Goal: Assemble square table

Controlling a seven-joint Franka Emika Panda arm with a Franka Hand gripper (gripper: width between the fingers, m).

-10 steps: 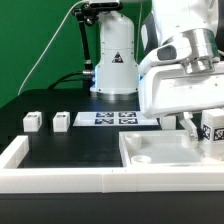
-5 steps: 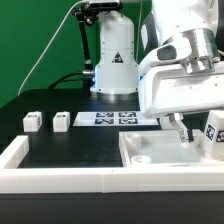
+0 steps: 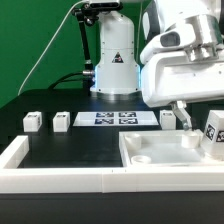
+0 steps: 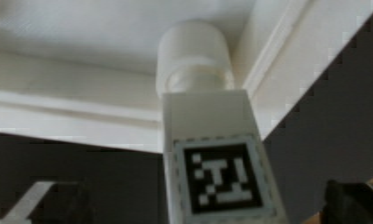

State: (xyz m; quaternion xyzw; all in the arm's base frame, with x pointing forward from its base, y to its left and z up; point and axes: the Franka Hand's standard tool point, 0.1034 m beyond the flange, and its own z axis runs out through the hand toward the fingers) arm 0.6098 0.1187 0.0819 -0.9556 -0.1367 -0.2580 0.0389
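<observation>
The white square tabletop (image 3: 160, 152) lies at the exterior view's lower right. A white tagged leg (image 3: 214, 130) stands upright on its right corner. My gripper (image 3: 198, 116) hangs just above and to the left of that leg, open and holding nothing. In the wrist view the same leg (image 4: 213, 130) runs between my dark fingertips (image 4: 30, 202), which stand wide apart and clear of it. The leg's round end meets the tabletop's raised corner (image 4: 94, 75). Three loose legs (image 3: 33, 121) (image 3: 62, 121) (image 3: 168, 118) sit on the black table.
The marker board (image 3: 110, 118) lies behind the tabletop. A low white border wall (image 3: 40, 172) runs along the front and left. A white robot base (image 3: 113, 70) with cables stands at the back.
My gripper has risen away from the leg on the tabletop's right corner. The leg stays standing where it was.
</observation>
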